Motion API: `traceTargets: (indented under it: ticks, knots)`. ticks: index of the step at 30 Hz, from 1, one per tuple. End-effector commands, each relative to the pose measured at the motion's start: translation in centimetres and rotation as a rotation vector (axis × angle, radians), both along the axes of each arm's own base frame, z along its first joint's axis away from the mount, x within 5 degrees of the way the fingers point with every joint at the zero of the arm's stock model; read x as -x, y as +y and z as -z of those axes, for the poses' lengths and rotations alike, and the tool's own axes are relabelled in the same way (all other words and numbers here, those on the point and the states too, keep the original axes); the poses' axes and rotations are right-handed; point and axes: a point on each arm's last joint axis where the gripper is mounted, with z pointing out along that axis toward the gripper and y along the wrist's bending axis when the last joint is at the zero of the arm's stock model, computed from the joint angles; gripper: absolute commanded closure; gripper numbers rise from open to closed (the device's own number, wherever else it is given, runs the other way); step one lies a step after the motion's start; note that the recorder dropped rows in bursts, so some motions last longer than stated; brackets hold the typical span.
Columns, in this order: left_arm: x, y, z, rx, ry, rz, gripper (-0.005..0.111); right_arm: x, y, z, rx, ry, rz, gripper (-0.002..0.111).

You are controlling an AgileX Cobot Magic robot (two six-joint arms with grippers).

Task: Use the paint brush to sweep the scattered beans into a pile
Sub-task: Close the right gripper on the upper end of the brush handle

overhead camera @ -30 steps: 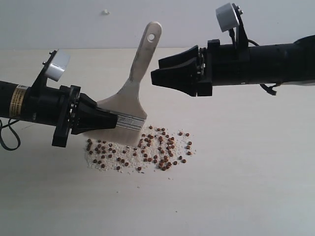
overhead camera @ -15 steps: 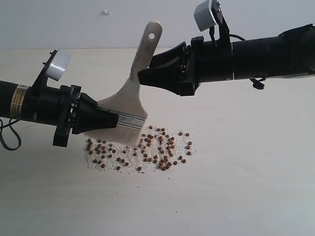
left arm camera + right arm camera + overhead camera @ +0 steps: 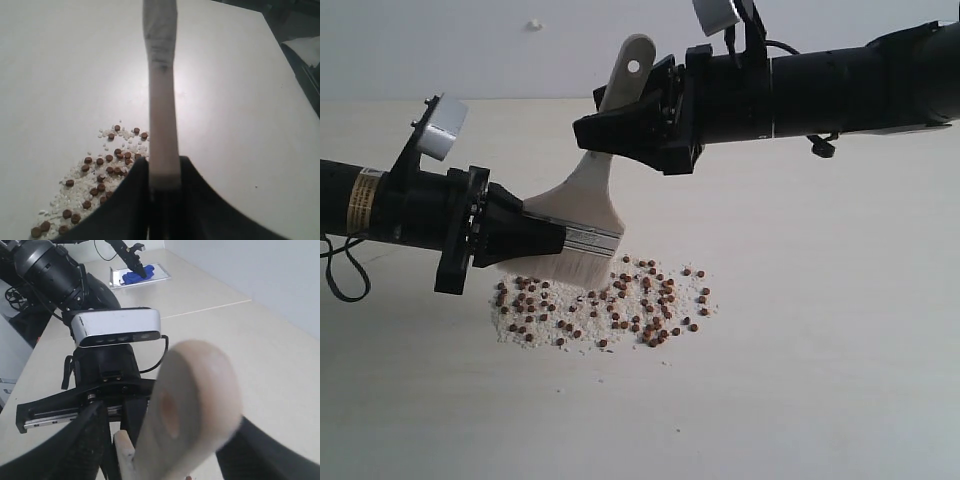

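Left end effector, entering from 9 o'clock, is clamped on the ferrule of the paint brush, whose handle leans toward 1 o'clock and whose bristles hang above the table. Right end effector, entering from 3 o'clock, crosses the handle with its jaws wide apart. The beans, mixed with white grains, spread from the bristles toward 4 o'clock.

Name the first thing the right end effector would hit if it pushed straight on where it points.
The paint brush: its handle stands between the open jaws of the right end effector, so wood comes first, though depth is unclear.
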Motion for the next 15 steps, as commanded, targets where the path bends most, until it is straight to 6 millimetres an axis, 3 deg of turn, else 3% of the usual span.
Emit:
traceTargets:
  ticks: [1, 15]
  knots:
    - [-0.05, -0.23, -0.79, 0.032, -0.018, -0.002, 0.107, 0.0, 0.34, -0.15, -0.006, -0.007, -0.004, 0.05]
    - [-0.02, -0.25, -0.78, 0.031, -0.02, 0.001, 0.107, 0.03, 0.33, -0.09, -0.006, -0.001, -0.003, 0.054]
